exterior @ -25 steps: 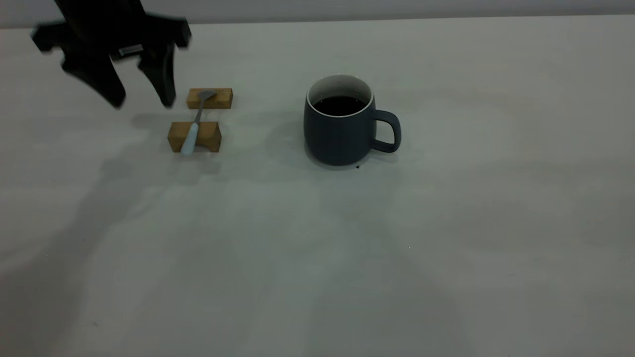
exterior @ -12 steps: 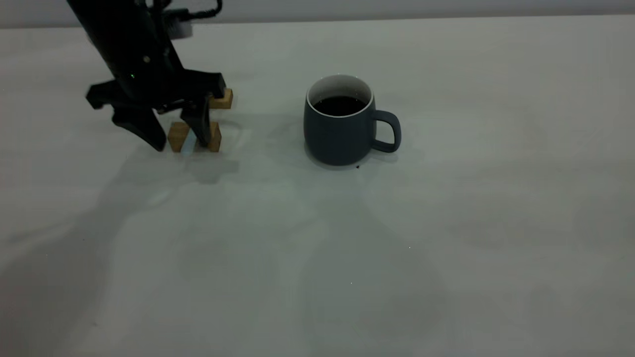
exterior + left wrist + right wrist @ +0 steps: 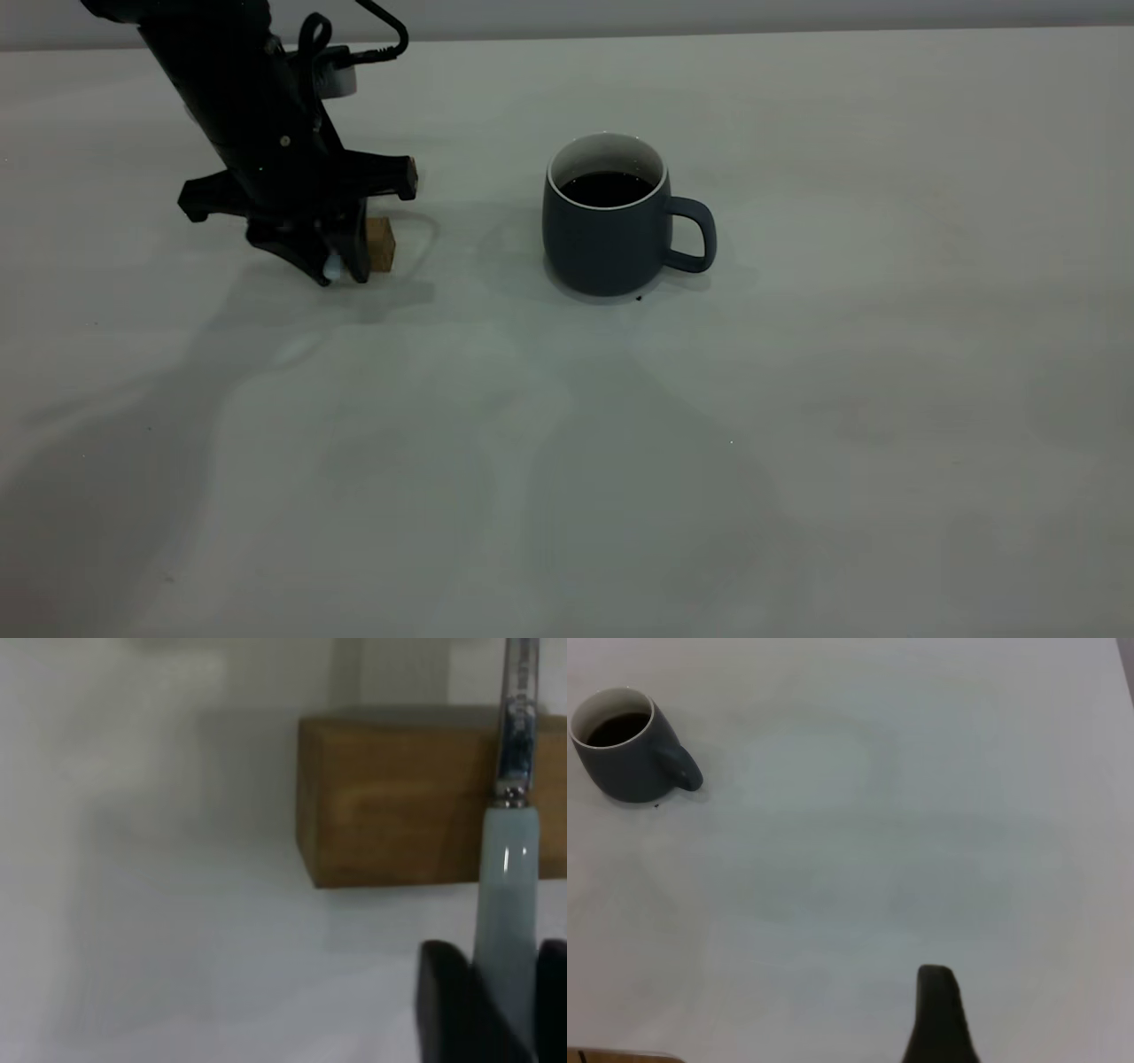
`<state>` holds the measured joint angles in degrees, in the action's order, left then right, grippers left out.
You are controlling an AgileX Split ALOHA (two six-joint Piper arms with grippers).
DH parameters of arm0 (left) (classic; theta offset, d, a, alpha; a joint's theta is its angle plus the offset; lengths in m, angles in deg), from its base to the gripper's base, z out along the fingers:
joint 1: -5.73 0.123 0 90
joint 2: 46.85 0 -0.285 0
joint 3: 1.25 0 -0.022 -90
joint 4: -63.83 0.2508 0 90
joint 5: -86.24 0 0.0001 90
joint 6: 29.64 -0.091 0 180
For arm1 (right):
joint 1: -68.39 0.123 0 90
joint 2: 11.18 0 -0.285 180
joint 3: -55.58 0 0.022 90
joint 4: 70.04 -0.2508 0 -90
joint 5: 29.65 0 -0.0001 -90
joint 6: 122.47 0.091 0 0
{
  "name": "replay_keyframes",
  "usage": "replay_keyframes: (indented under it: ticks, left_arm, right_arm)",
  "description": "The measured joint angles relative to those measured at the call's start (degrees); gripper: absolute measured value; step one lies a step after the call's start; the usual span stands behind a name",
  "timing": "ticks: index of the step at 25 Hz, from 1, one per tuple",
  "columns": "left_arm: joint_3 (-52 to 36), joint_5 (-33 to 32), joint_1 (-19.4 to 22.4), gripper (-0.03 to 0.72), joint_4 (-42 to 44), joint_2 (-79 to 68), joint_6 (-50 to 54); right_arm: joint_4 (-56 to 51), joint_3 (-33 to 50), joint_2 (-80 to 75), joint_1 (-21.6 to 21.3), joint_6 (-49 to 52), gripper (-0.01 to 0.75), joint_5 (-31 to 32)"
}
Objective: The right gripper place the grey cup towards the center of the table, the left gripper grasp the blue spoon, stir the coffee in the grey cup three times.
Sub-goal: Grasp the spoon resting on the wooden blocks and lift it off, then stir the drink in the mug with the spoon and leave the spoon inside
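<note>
The blue spoon is lying propped across a wooden block, its pale handle hanging out past the block's edge, and that raised perch seems to be why it is set there: it is leaving room underneath for fingers to get around the handle. The left gripper is sitting low at the block, and in the left wrist view its two dark fingertips are standing close on either side of the handle's end, narrowed onto it, so I judge it to be gripping the spoon, not yet lifted. In the exterior view only a corner of one block is showing beside the gripper; whether another block is hidden behind the arm cannot be told. To the right of the block, well apart from it, the grey cup is standing upright on the table, handle turned away from the block, coffee filling it partway. The right gripper is hanging far from the cup; it is spread open. Counted: one spoon, one cup, one visible block, two grippers.
</note>
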<state>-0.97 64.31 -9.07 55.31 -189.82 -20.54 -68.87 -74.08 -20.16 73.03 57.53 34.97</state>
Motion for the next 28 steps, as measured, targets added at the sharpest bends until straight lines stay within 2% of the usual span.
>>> replay_keyframes:
  ticks: [1, 2, 5, 10, 13, 17, 22, 28]
  left_arm:
    - [0.0, 0.06, 0.0, 0.186, -0.06, 0.0, 0.27]
    - [0.0, 0.11, 0.0, 0.167, -0.06, 0.06, 0.71]
    - [0.63, -1.89, 0.0, 0.169, -0.06, 1.35, 3.23]
    - [4.16, -11.64, -0.05, 0.169, -0.47, 7.67, 13.35]
    - [6.05, -18.94, -0.05, 0.169, -4.97, 11.87, 22.64]
    - [7.65, -25.88, -0.05, 0.169, -18.0, 15.66, 36.05]
    - [8.08, -27.09, -0.05, 0.169, -41.69, 16.06, 48.17]
    - [8.08, -28.14, -0.54, 0.169, -61.71, 12.33, 52.53]
  right_arm:
    - [0.0, 0.0, 0.0, 0.0, 0.0, 0.591, 0.0]
    - [0.0, 0.0, 0.0, 0.0, 0.0, 0.591, 0.0]
    - [0.0, 0.0, 0.0, 0.0, 0.0, 0.591, 0.0]
    - [0.0, 0.0, 0.0, 0.0, 0.0, 0.591, 0.0]
    - [0.0, 0.0, 0.0, 0.0, 0.0, 0.591, 0.0]
    - [0.0, 0.0, 0.0, 0.0, 0.0, 0.591, 0.0]
    - [0.0, 0.0, 0.0, 0.0, 0.0, 0.591, 0.0]
    - [0.0, 0.0, 0.0, 0.0, 0.0, 0.591, 0.0]
